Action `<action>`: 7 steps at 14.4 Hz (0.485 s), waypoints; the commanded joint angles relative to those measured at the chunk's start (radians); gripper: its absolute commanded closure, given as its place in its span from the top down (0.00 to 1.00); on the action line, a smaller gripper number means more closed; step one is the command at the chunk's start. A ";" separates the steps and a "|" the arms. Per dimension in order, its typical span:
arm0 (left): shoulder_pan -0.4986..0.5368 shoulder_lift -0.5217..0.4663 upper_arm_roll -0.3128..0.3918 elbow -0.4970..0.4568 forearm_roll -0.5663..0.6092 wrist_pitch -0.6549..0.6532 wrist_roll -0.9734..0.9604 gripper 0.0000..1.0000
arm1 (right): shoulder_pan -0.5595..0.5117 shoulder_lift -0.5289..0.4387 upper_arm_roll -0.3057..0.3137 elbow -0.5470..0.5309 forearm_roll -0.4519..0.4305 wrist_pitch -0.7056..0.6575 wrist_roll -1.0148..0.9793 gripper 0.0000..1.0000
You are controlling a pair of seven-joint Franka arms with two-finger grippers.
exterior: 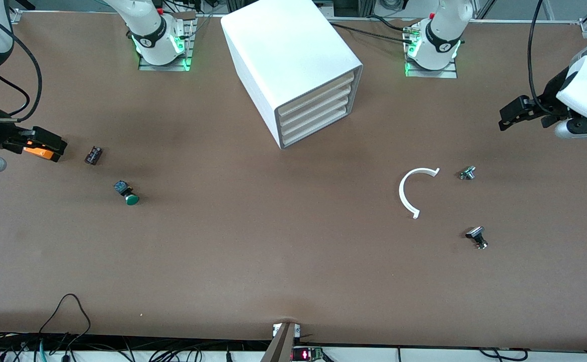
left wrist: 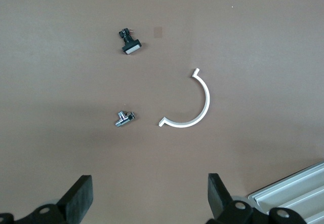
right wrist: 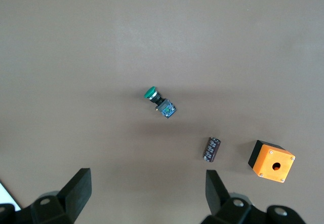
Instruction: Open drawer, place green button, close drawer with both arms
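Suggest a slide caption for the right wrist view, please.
Open right gripper above the table, with green-capped button, dark cylinder, orange box.

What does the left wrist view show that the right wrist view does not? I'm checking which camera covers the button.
Only the left wrist view: white curved piece, two small silver-black parts, cabinet corner, open left gripper. Only the right wrist view: green-capped button, dark cylinder, orange box, open right gripper. Both: brown table.
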 commanded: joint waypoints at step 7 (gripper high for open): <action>-0.006 0.045 -0.004 0.081 0.036 -0.061 -0.019 1.00 | -0.008 -0.011 0.004 0.000 -0.005 0.000 -0.017 1.00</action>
